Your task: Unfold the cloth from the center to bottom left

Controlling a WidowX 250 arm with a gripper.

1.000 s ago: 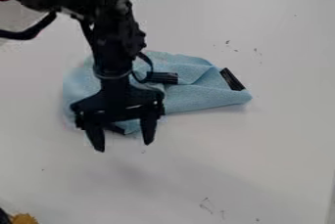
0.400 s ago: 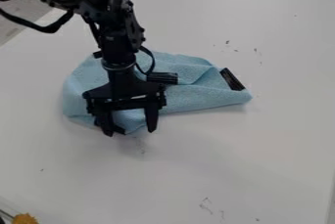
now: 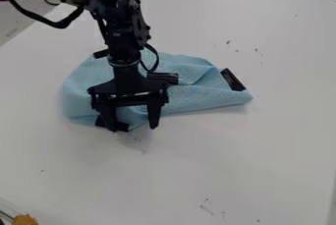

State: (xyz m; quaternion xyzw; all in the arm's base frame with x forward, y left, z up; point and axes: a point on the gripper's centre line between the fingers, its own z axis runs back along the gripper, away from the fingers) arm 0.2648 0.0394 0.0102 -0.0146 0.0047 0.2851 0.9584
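The light blue cloth (image 3: 203, 98) lies folded and rumpled on the white table, left of the view's middle, with black patches at its right corner, near its centre and by its lower edge. Over the cloth's lower left part hangs my black gripper (image 3: 134, 126), pointing down. Its two fingers stand apart, the left one at the black patch on the lower edge, the right one by the cloth's lower border. Whether they touch the cloth I cannot tell. The gripper and arm hide part of the cloth's left half.
The white table (image 3: 263, 145) spreads around the cloth, its far edge at the upper right. A yellow-orange object (image 3: 25, 219) sits at the bottom left corner. The arm comes in from the upper left.
My gripper has moved up the view and slightly right, from below the cloth's lower edge onto it. Its fingers stand slightly closer together than a second ago. The cloth looks largely unchanged.
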